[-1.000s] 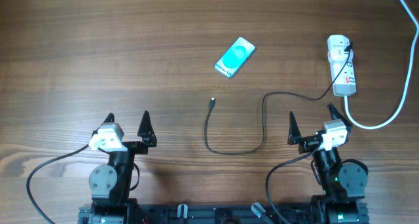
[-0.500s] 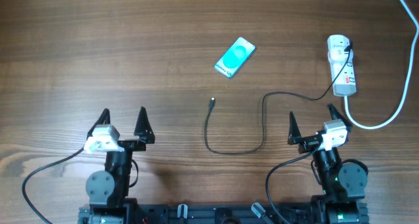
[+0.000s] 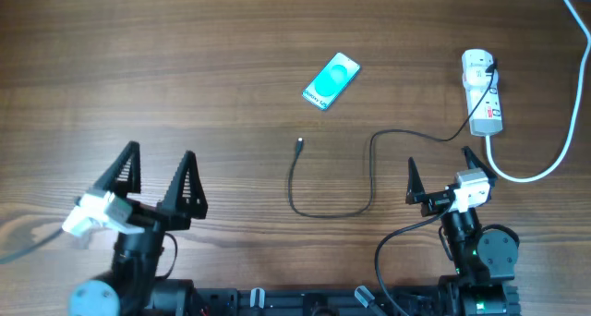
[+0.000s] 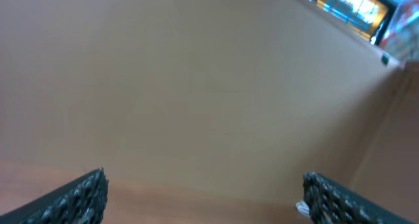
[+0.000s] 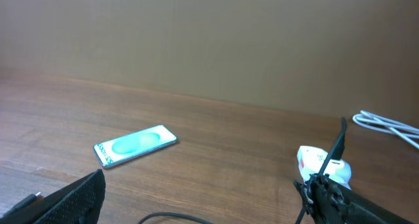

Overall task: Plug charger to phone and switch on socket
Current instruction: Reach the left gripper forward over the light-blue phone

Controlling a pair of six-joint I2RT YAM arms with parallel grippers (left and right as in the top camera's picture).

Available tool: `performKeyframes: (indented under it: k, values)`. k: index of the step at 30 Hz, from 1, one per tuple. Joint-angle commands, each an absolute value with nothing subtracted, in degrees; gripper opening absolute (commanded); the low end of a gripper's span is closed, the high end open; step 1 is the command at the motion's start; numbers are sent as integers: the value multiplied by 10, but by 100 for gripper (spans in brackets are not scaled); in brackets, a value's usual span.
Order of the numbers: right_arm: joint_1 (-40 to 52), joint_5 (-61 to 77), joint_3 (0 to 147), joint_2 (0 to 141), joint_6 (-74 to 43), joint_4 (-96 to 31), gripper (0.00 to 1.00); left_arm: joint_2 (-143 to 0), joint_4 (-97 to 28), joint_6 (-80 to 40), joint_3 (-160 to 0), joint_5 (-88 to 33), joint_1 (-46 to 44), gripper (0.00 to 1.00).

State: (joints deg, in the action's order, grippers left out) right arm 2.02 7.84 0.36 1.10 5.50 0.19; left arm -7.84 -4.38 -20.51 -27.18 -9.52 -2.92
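Note:
The phone (image 3: 331, 80) lies face up with its cyan screen at the table's middle back; it also shows in the right wrist view (image 5: 135, 145). The charger, a thin black cable (image 3: 332, 211), loops on the table, its tip (image 3: 300, 145) pointing toward the phone and its far end at the socket (image 3: 482, 91), a white power strip at the right, also in the right wrist view (image 5: 322, 164). My left gripper (image 3: 158, 173) is open and empty at the front left; its wrist view (image 4: 203, 194) shows blurred wall, a strip of table and a window at the top right. My right gripper (image 3: 440, 176) is open and empty at the front right.
A thick white cord (image 3: 554, 164) runs from the socket out to the right and up to the back right corner (image 3: 568, 2). It also shows in the right wrist view (image 5: 386, 127). Bare wooden table (image 3: 185, 66) lies to the left.
My left arm has lifted and swung to the left, its gripper now larger in the overhead view and tilted up. The right arm, phone, cable and socket have not moved.

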Motion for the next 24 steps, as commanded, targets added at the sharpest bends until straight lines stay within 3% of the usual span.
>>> performKeyframes:
  k: [1, 16, 19, 24]
  values:
    - [17, 75, 3, 3, 60, 4, 100, -199, -115, -197, -413, -176, -30, 100]
    - [17, 75, 3, 3, 60, 4, 100, -812, -629, -117, -1211, -241, -39, 100]
    - [17, 75, 3, 3, 60, 4, 100, -908, -703, -117, -1301, -192, -56, 100]
    - [17, 75, 3, 3, 60, 4, 100, -1023, -772, -118, -1313, -181, -99, 100]
